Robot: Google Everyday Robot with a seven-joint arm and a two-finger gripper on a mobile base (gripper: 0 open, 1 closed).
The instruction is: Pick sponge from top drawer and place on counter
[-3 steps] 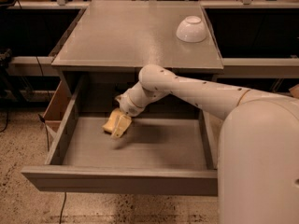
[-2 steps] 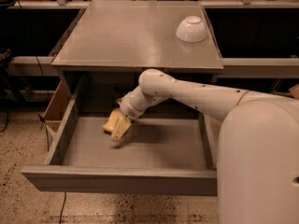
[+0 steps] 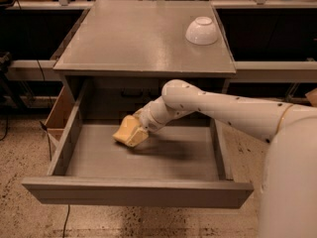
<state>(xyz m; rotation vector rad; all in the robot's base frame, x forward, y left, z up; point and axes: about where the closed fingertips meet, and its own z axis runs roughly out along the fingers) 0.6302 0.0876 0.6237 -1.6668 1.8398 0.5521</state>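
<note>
**Tiny shuffle to the right**

Since a second ago the arm [image 3: 223, 105] has swung its elbow right and a touch lower. The hand [image 3: 134, 128] and sponge drifted slightly right with it, and everything else sits where it was.

On the far left, a brown cardboard-looking box [image 3: 59, 114] sits just beside the pulled-out top drawer [image 3: 69, 143]. Over the drawer's grey floor, a bit left of centre and toward the back, there's a pale yellow lump at the arm's tip. That's the hand plus the sponge [image 3: 123, 135]. Honestly they're so close in colour I can't tell where one ends, but the hand is half open and closing. A shadow lies on the floor just right of the lump.

Above the drawer, the grey desk [image 3: 138, 38] carries a white bowl [image 3: 202, 30], upside down near its back right corner. The arm reaches in from the right, coming off the big cream robot body [image 3: 292, 182].
</note>
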